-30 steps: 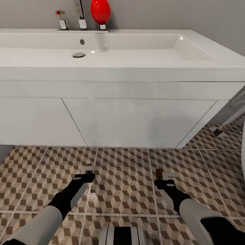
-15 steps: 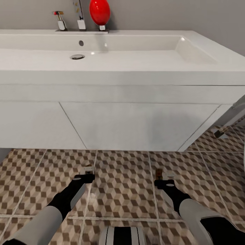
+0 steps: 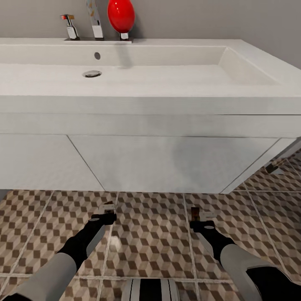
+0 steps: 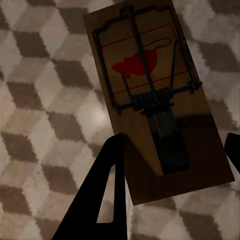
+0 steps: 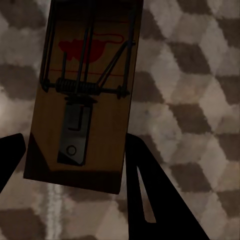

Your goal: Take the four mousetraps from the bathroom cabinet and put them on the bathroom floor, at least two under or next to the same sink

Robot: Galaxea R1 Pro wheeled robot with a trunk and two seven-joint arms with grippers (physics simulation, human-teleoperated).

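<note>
In front of the sink [image 3: 138,79], low over the tiled floor [image 3: 150,238], the left claw [image 3: 108,212] grips a mousetrap [image 4: 155,95] by its near end. To its right, also before the sink, the right claw [image 3: 200,219] clamps a second mousetrap [image 5: 85,95] likewise.

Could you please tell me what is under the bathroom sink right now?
Under the bathroom sink, the cube-patterned floor shows bare tiles. The space farther back is hidden by its white vanity.

Brown mousetrap [image 4: 155,105], cube-patterned tan floor [image 3: 150,234]
</note>
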